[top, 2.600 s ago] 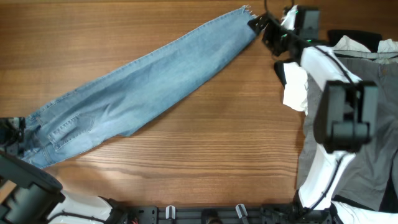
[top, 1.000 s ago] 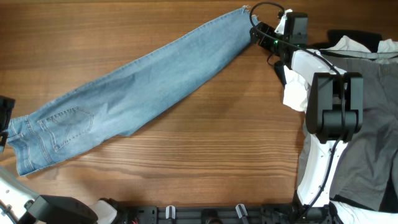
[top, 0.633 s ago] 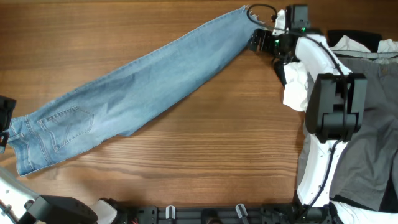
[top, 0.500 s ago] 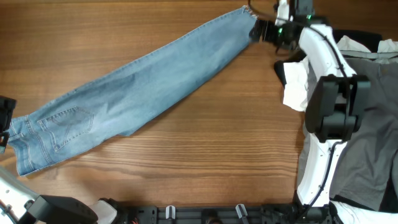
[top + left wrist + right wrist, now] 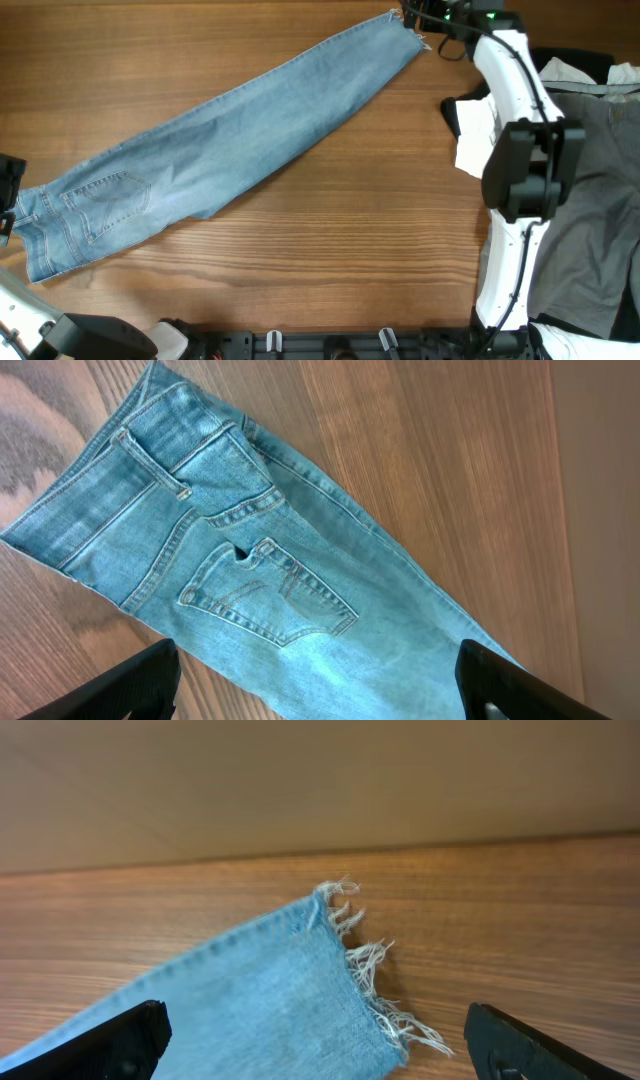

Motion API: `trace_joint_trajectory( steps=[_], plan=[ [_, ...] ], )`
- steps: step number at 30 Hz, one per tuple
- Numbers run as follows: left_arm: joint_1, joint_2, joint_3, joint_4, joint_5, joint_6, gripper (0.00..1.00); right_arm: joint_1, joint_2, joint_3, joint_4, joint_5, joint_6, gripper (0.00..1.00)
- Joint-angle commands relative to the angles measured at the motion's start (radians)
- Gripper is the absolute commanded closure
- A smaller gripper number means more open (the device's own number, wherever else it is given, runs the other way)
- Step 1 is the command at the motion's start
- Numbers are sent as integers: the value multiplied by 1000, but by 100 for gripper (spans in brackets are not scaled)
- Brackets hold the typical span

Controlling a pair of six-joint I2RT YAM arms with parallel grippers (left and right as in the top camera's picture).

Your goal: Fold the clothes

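Light-blue denim jeans (image 5: 230, 130) lie flat, folded leg on leg, diagonally across the wooden table. The waistband and a stitched back pocket with a small rip (image 5: 245, 550) are at the left. The frayed hem (image 5: 365, 975) is at the top right. My right gripper (image 5: 418, 14) is open just beyond the hem; its fingertips (image 5: 320, 1045) straddle the hem end and hold nothing. My left gripper (image 5: 5, 195) is open at the table's left edge; its fingertips (image 5: 320, 680) show above the jeans' seat.
A pile of grey trousers (image 5: 590, 190), white cloth (image 5: 475, 135) and black cloth (image 5: 570, 58) lies at the right side. My right arm (image 5: 520, 130) reaches over this pile. The table's far edge runs just behind the hem.
My right gripper moved towards the table's far edge. My left arm moved out to the table's left edge. The jeans now lie flat.
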Motion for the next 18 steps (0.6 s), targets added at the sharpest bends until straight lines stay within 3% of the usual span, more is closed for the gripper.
trace_joint_trajectory(
  steps=[1, 11, 13, 14, 18],
  plan=[
    [-3, 2, -6, -1, 14, 24, 12, 3, 90, 7, 24, 34, -17, 0],
    [-3, 2, -6, -1, 11, 50, 12, 3, 152, 7, 51, 30, -16, 9],
    [-3, 2, -6, -1, 11, 50, 12, 3, 159, 7, 55, 22, -13, 7],
    [-3, 2, -6, -1, 11, 50, 12, 4, 166, 7, 61, 11, -13, 2],
    [-3, 2, -6, -1, 11, 50, 12, 5, 183, 7, 72, -29, -6, 0]
  ],
)
